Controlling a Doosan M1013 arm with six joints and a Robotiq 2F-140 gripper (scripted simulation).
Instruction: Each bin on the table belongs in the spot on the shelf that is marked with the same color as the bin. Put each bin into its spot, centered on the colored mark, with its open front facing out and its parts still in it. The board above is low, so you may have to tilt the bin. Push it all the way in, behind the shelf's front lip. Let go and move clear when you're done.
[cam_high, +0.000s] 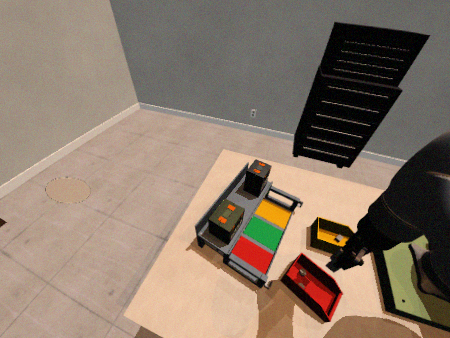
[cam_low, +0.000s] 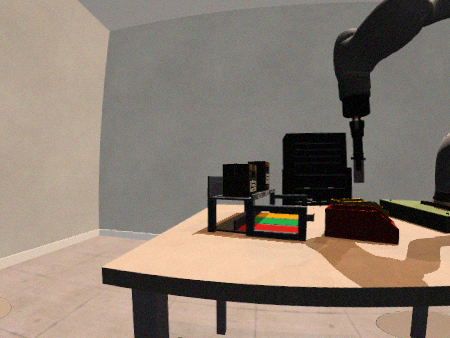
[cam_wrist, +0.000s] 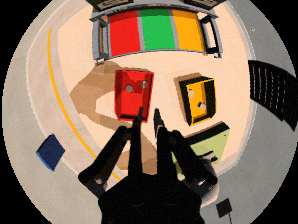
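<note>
A red bin (cam_high: 312, 286) and a yellow bin (cam_high: 331, 235) stand on the table to the right of the low shelf (cam_high: 250, 220), each with two small parts inside. The shelf's lower board shows a red mark (cam_high: 253, 254), a green mark (cam_high: 263, 233) and a yellow mark (cam_high: 273, 213), all empty. My gripper (cam_high: 345, 261) hangs well above the table between the two bins, pointing down. Its fingers are nearly together with only a narrow gap and hold nothing. In the wrist view the gripper (cam_wrist: 147, 119) is just below the red bin (cam_wrist: 133, 92), with the yellow bin (cam_wrist: 197, 98) to the right.
Two dark boxes (cam_high: 226, 220) (cam_high: 257, 176) sit on the shelf's upper board. My green-topped base plate (cam_high: 410, 280) lies at the table's right. A black slatted cabinet (cam_high: 357, 95) stands by the far wall. A blue square (cam_wrist: 51, 151) lies on the floor.
</note>
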